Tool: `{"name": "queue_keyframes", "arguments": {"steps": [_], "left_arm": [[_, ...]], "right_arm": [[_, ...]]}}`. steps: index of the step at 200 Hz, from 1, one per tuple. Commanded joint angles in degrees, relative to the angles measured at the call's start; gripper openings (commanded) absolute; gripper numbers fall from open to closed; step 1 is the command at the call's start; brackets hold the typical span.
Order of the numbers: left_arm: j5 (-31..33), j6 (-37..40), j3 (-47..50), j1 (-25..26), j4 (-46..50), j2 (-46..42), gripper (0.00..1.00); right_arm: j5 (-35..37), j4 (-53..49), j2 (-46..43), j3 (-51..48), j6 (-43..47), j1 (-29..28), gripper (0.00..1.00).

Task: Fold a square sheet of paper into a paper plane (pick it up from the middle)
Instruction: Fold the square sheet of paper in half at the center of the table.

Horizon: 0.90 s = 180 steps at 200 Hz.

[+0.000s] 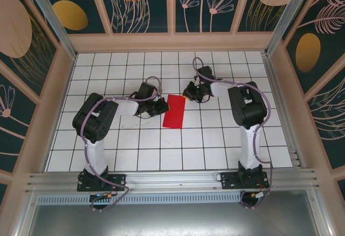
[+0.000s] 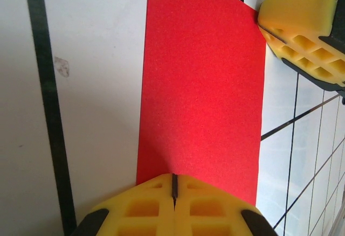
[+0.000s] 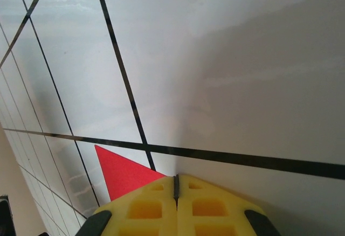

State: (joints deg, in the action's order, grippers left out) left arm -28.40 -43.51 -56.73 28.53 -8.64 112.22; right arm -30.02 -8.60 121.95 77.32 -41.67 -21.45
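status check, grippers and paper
left gripper shut at edge of red paper. right gripper shut at its corner. paper flat on table. nothing in the way.

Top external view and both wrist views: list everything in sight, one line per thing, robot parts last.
paper sheet: one, bright red, flat at the table's middle, between the two grippers
table: one, white tiles with black grid lines, under everything
wall panels: several, dark teal with tan floral print, around three sides
rail: one, silver, along the near edge
left arm, right arm: two, black and white, bases on the rail
left gripper: one, yellow fingers, shut, at the sheet's left edge
right gripper: one, yellow fingers, shut, at the sheet's far right corner
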Motion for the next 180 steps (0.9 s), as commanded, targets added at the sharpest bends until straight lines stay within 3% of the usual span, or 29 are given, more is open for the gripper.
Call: {"name": "queue_keyframes", "arguments": {"steps": [1, 40, 78, 124, 180], "left_arm": [[2.92, 1.46, 2.86, 0.35, 8.56, 1.59, 0.00], [2.84, 1.37, 2.91, 0.38, 8.56, 1.29, 0.00], [2.92, 1.21, 3.19, 0.34, 8.40, 1.15, 0.00], [2.74, 0.79, 3.32, 0.38, 7.68, 1.14, 0.00], [2.49, 0.79, 3.42, 0.37, 7.57, 0.76, 0.00]], "right_arm": [[3.40, -11.72, 5.13, 3.57, 1.19, 0.50, 0.00], [0.76, -9.33, 5.76, 3.81, -0.29, 1.04, 0.00], [5.53, -4.33, -4.67, 2.76, 3.99, -1.05, 0.06], [0.89, 8.80, -17.74, -13.24, 0.13, -3.64, 0.07], [2.49, 15.74, -23.84, -28.40, -6.00, -12.35, 0.06]]}}
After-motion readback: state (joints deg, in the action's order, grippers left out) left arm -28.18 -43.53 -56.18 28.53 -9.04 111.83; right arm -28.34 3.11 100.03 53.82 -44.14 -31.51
